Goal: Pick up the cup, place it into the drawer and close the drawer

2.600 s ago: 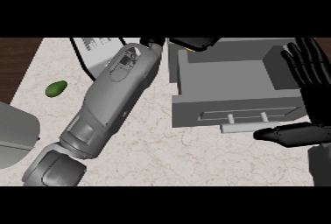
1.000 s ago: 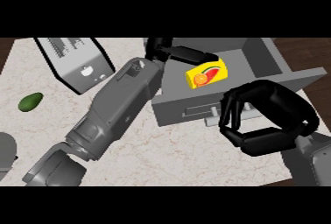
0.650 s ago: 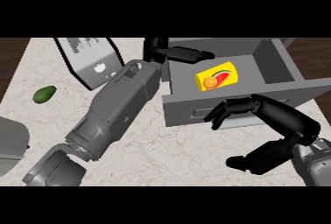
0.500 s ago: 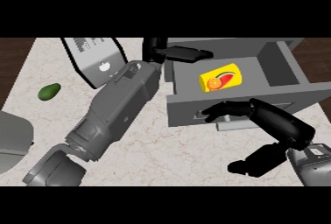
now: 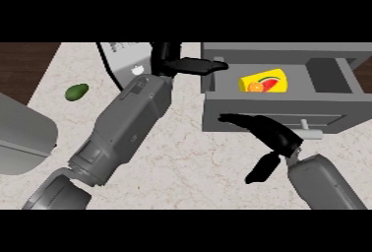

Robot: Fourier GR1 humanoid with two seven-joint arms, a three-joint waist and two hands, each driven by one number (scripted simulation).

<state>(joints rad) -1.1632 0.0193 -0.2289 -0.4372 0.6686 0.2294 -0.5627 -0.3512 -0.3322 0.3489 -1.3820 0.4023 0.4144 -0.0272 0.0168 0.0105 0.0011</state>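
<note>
The drawer (image 5: 280, 101) is standing pulled out of its grey housing, and everything here is best read from it. Inside it, toward its left half, the cup (image 5: 263, 82) is lying with its yellow side and fruit print facing up, so the placing step looks done and only the closing remains. The right hand (image 5: 263, 131) is reaching in from below the drawer and meeting its front panel, fingers stretched out fairly straight along the panel's left part and the thumb hanging down apart from them; it is holding nothing. That flat, extended pose suits a push, since a broad contact on the front face should slide the drawer back squarely. The small drawer handle (image 5: 311, 133) is sitting just right of that hand, apparently ungrasped, which also points to pushing. The left hand (image 5: 190, 65) is hovering at the drawer's upper left corner, beside the cup but apart from it, its fingers reaching toward the drawer and wrapped round nothing; it appears to be clearing the opening so the drawer can travel. Well left of the drawer, a green avocado (image 5: 77, 91) is lying alone on the counter (image 5: 196, 167), taking no part in the task.
</note>
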